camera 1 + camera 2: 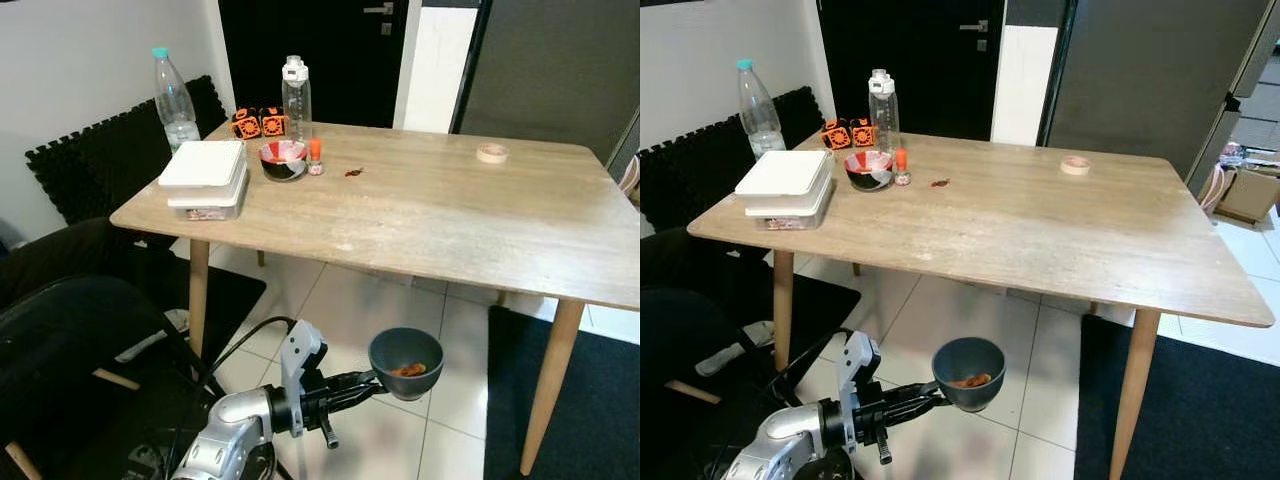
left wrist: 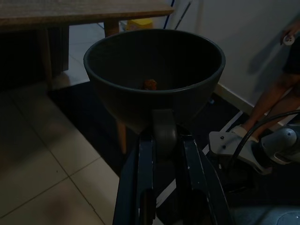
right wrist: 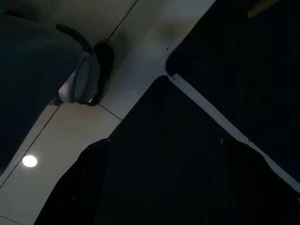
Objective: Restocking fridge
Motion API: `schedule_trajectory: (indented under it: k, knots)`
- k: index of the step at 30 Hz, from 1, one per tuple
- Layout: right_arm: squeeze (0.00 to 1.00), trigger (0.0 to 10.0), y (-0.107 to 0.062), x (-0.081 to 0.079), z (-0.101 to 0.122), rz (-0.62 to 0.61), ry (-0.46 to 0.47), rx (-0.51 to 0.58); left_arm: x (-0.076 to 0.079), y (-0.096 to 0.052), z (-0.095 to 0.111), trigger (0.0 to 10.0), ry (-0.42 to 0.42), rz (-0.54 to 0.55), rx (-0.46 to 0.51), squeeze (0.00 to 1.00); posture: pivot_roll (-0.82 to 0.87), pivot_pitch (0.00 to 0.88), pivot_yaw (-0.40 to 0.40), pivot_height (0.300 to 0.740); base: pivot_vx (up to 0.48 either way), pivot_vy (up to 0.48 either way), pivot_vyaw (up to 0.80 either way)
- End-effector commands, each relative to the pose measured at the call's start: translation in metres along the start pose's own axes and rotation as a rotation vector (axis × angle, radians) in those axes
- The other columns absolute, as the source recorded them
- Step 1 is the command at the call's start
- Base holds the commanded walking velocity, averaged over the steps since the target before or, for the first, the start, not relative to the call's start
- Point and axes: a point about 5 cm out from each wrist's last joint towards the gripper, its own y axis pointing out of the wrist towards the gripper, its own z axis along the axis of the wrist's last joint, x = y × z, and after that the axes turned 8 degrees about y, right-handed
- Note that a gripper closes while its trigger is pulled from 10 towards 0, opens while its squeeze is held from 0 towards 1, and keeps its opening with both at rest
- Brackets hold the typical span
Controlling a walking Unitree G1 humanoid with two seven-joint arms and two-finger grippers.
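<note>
Left end effector (image 1: 368, 385) grips bowl (image 1: 406, 362) by its handle, below worktop (image 1: 420, 215) edge; right end effector's state indiscernible.

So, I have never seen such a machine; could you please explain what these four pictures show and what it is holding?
It is a walking humanoid robot. Two pictures come from the camera eyes in its head, looking down at a wooden table. The other two come from cameras on its wrists.

The left gripper holds a dark bowl by its handle, below the table's height, with a little orange food inside. The left wrist picture shows that bowl close up. The right wrist picture is dark and shows mostly floor.

On the table stand two clear bottles, white stacked boxes, a red-patterned bowl and a roll of tape.
</note>
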Motion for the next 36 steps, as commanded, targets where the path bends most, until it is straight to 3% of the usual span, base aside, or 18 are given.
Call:
schedule_trajectory:
  k: [1,14,29,36]
  knots:
    - [0.0,10.0,-0.0002,0.001,-0.001,-0.006,-0.002,-0.004,0.002,0.0002,0.0,10.0,-0.013,-0.014,0.008,0.0,-0.07,0.001,-0.003,0.74,0.0,-0.386,0.0]
    - [0.0,10.0,-0.0002,0.0002,0.0,0.005,0.002,0.007,0.001,-0.0024,0.0007,10.0,-0.016,-0.018,0.008,0.0,-0.07,0.001,-0.003,0.74,0.0,-0.407,0.0]
    - [0.0,10.0,-0.0002,-0.0004,-0.002,0.005,-0.003,-0.005,0.002,-0.0017,0.001,10.0,-0.014,-0.04,0.003,0.0,-0.08,0.0,-0.003,0.74,0.0,-0.417,-0.77]
    - [0.0,10.0,-0.0001,-0.001,-0.0004,0.009,0.009,0.008,0.0008,-0.0012,0.002,10.0,-0.012,-0.039,0.009,0.0,-0.08,0.0,-0.003,0.74,0.0,-0.416,0.0]
